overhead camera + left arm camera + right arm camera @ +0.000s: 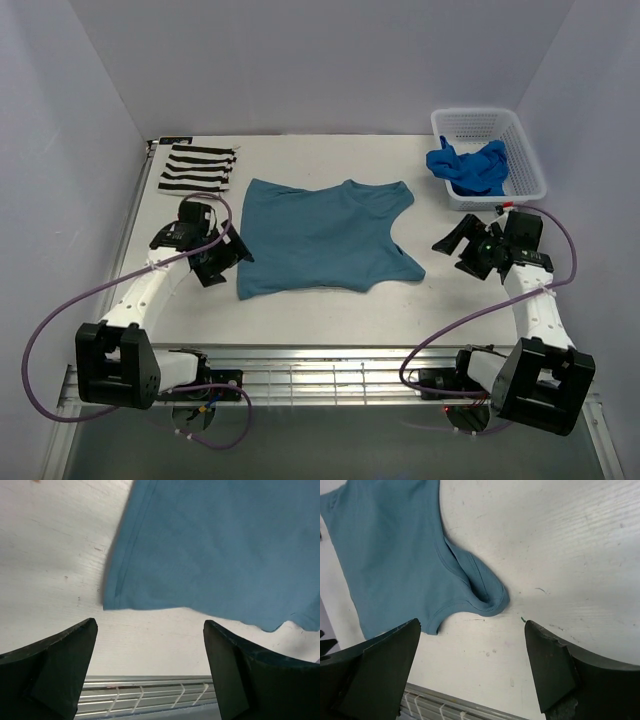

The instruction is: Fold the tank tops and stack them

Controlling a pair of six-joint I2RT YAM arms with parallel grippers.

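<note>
The teal tank top (215,550) is running off the top and right edges of the left wrist view, and off the upper left of the right wrist view. At upper right overhead, the basket (528,160) wall is hiding part of the bunched royal blue tank top (468,168).

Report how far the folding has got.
Done: striped top folded at the far-left corner. In hand: teal top spread flat mid-table; left end effector and right end effector open, empty. Left: fold and stack it, then the royal blue top in the basket.
</note>
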